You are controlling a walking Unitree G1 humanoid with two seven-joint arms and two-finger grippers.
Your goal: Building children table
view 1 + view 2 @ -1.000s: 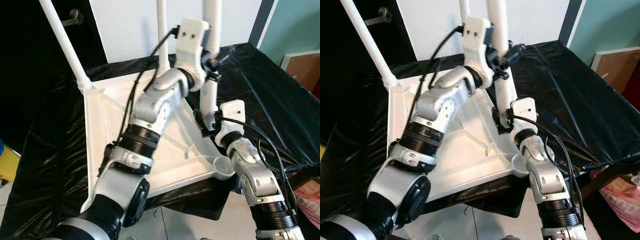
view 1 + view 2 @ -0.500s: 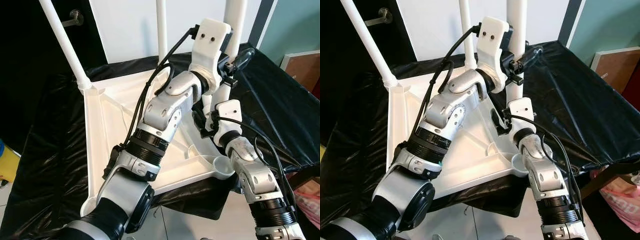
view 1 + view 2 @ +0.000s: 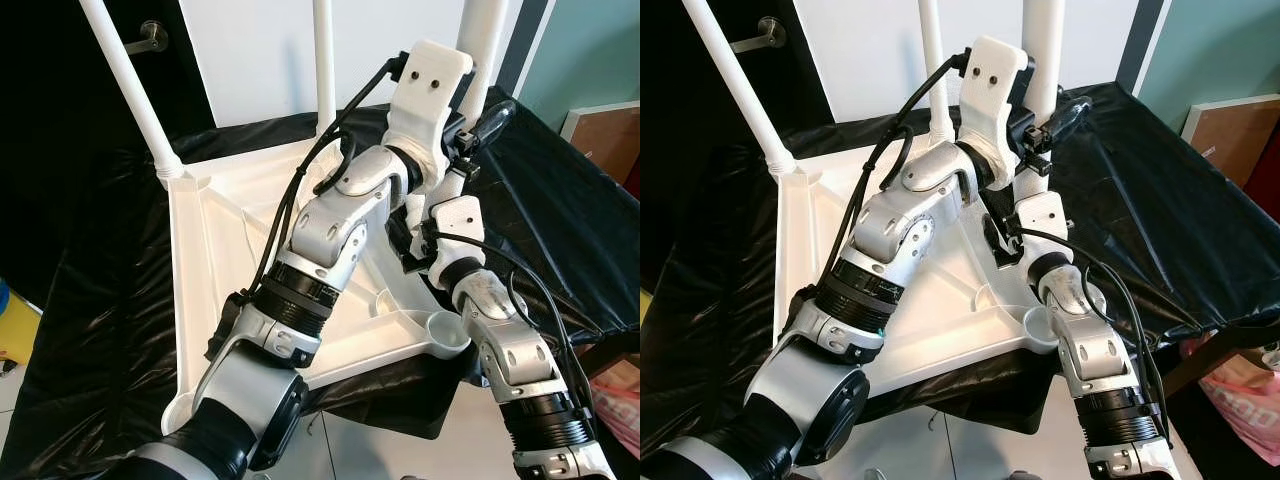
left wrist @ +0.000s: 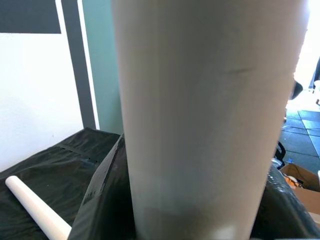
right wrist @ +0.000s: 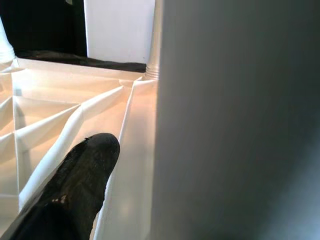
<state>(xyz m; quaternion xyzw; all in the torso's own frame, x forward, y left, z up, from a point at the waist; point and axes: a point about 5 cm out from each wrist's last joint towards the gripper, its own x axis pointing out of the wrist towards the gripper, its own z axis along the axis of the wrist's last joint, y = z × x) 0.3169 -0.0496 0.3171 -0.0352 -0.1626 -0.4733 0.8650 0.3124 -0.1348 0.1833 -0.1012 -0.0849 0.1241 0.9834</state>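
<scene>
Inverted white tabletop (image 3: 215, 260) is lying underside-up on black sheet (image 3: 90, 330), w/ two legs already standing: one at far-left corner (image 3: 130, 85), one at far edge (image 3: 323, 60). L gripper (image 3: 462, 130) is reaching across, fingers clamped on third leg (image 3: 482, 45) high on shaft. R gripper (image 3: 412, 245) is sitting lower on same leg, near its base; its fingers' state: can't tell. Near-right socket (image 3: 445, 332) is sitting open.
</scene>
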